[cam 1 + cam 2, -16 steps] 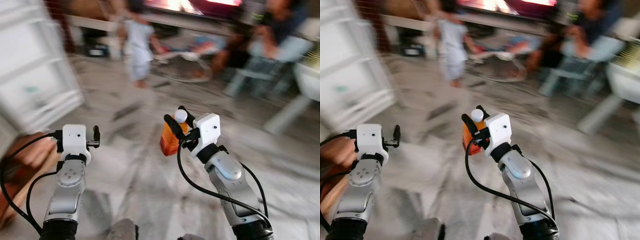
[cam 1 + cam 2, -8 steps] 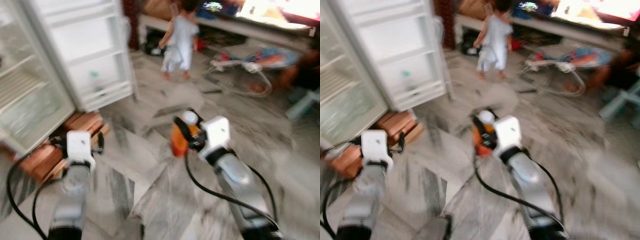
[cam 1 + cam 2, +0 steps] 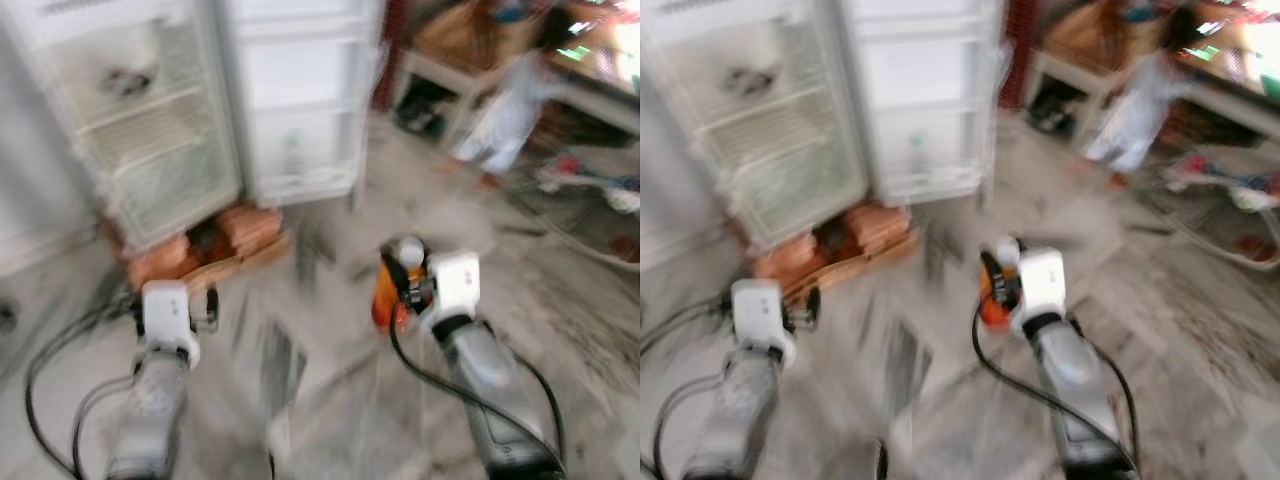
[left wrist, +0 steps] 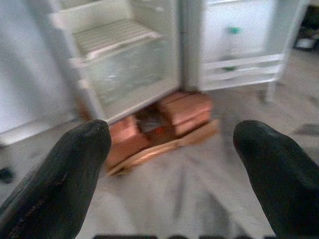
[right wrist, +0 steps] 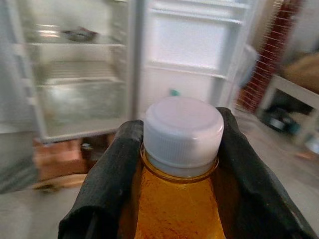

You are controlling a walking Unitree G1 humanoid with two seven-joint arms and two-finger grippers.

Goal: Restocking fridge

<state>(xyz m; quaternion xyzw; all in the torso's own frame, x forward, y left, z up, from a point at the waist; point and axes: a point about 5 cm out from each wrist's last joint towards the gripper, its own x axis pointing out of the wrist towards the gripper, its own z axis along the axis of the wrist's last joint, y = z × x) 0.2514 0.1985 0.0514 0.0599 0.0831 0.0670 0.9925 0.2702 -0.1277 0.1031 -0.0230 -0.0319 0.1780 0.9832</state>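
Both eye views have swung onto your open fridge (image 3: 200,120); right hand (image 5: 174,164) stays clamped around the orange bottle (image 5: 177,209)'s neck, left hand (image 4: 169,164) spread empty.

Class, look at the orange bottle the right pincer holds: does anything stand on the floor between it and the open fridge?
Nothing visible does. The right pincer grips the orange bottle below its white cap, and bare marble floor lies between it and the open fridge. The fridge stands on bricks; its door is swung open.
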